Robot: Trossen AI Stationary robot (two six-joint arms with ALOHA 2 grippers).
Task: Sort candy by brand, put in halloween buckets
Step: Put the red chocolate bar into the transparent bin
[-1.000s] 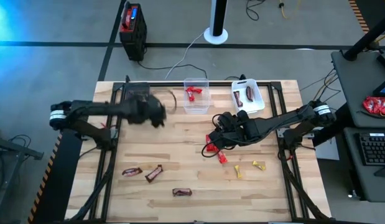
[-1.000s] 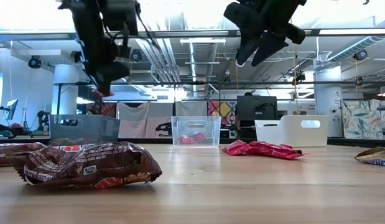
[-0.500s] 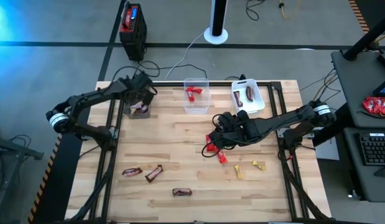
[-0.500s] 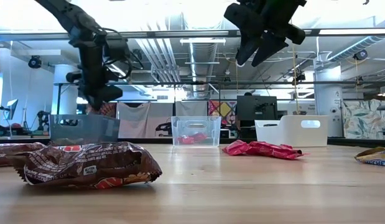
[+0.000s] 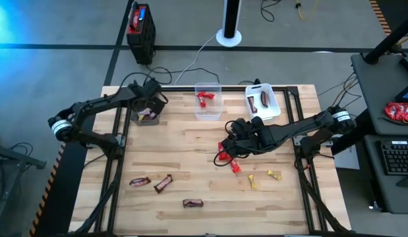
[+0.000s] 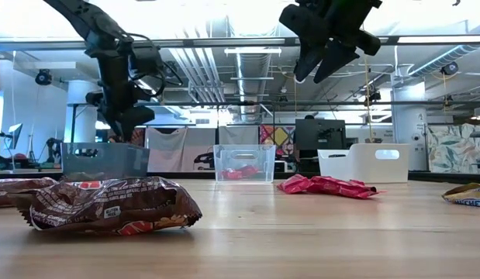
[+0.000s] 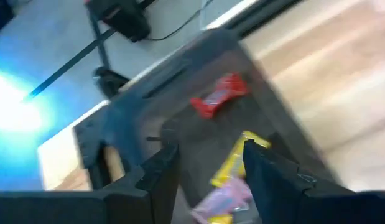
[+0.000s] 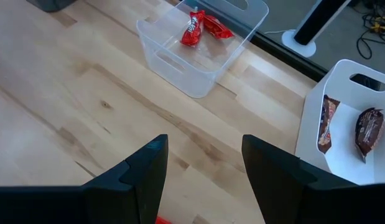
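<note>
My left gripper [image 5: 149,104] hangs open over the dark grey bucket [image 5: 135,118] at the far left. Between its fingers [image 7: 208,167] I see the bucket's floor, where yellow and pink candies [image 7: 229,180] and a red one [image 7: 218,98] lie. The clear bucket [image 5: 207,110] holds red bars [image 8: 195,28]. The white bucket [image 5: 273,105] holds brown bars [image 8: 366,127]. My right gripper [image 5: 226,146] hovers open and empty above loose red candy [image 5: 223,157] at mid table. Brown bars [image 5: 163,183] lie near the front edge.
Small yellow pieces [image 5: 252,181] and another red candy [image 5: 235,167] lie right of centre. A brown bar [image 6: 108,205] lies close to the low camera. A black-and-red box [image 5: 140,26] stands on the floor beyond the table.
My left gripper has swung from beside the grey bucket toward the table's far edge until it hangs over that bucket, and is still moving.
</note>
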